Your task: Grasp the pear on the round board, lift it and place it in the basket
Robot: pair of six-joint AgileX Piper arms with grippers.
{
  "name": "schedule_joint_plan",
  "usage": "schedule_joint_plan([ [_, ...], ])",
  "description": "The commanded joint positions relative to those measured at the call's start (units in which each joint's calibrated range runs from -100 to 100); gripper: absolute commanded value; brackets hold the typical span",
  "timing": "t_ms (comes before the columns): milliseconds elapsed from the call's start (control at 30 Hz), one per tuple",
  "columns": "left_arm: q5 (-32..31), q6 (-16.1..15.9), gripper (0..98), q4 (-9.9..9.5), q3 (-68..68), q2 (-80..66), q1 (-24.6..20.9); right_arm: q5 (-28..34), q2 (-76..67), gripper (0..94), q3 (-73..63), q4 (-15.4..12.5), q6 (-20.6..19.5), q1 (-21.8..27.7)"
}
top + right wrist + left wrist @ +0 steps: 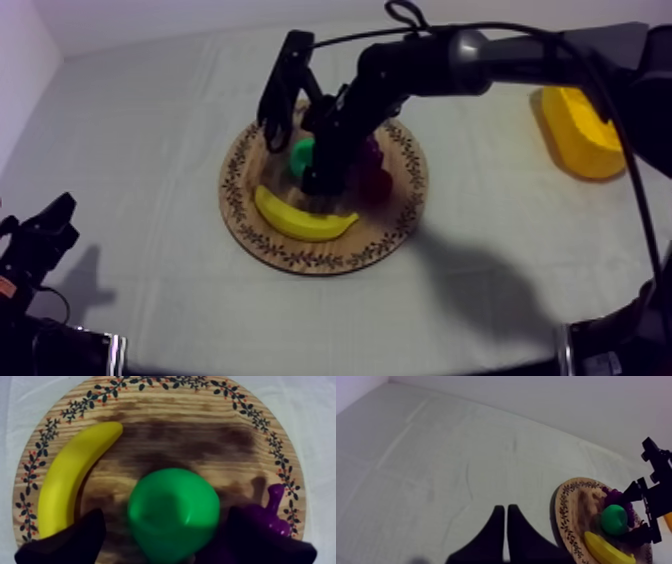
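The green pear point(172, 511) stands in the middle of the round wooden board point(165, 431). My right gripper point(170, 543) is open and low over it, one finger on each side; a small gap separates the pear from the finger toward the banana. From above, the right arm reaches in from the upper right and its gripper point(314, 172) partly covers the pear point(301, 155). My left gripper point(503, 526) is shut on nothing and hangs over bare cloth, well away from the board point(576, 511). The yellow basket point(580, 130) sits at the table's right side.
A yellow banana point(300, 217) lies along the board's front rim, close to the gripper finger on that side. Purple grapes point(372, 160) lie just right of the pear, against the other finger. My left gripper point(48, 228) rests low at the left edge.
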Motion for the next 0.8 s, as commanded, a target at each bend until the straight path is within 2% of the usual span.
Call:
schedule_joint_plan([
  [0, 0.01, 0.01, 0.1, -0.02, 0.02, 0.0, 0.01, -0.53, 0.87, 69.4, -0.64, 0.36, -0.35, -0.04],
  [200, 0.01, 0.01, 0.1, -0.02, 0.02, 0.0, 0.01, -1.94, 3.93, 67.6, -3.0, 1.6, -1.41, 0.22],
  [333, 0.01, 0.01, 0.1, -0.02, 0.02, 0.0, 0.01, -2.3, 5.51, 59.6, -4.23, 1.67, -1.32, 0.53],
  [567, 0.01, 0.01, 0.1, -0.02, 0.02, 0.0, 0.01, -2.66, 6.15, 37.3, -3.91, 0.12, 0.36, 0.99],
  [767, 0.01, 0.01, 0.1, -0.02, 0.02, 0.0, 0.01, -1.94, 2.47, 32.9, -1.48, -2.78, 2.87, 1.44],
])
